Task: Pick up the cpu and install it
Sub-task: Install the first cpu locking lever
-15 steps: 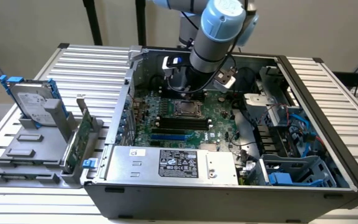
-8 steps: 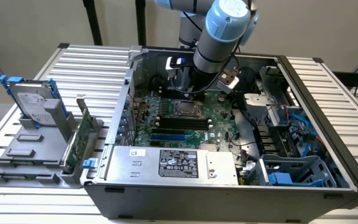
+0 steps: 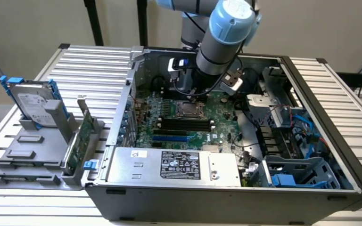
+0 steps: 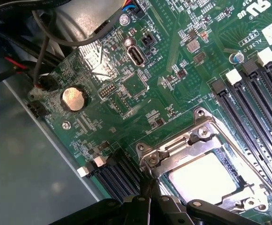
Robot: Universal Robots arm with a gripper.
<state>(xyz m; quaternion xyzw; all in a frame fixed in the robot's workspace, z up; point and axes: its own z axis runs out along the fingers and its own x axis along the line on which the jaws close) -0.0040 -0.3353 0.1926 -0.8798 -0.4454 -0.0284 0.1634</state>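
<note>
Silver cpu (image 4: 202, 177) sits in its socket just beside the closed jaws.

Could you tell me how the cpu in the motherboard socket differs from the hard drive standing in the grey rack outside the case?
The cpu lies flat inside its metal socket frame; the hard drive stands tilted on edge in the grey rack. The cpu's top is bare dull silver, while the hard drive carries a white label and a blue bracket. The cpu looks much smaller. Both have silver metal faces.
</note>
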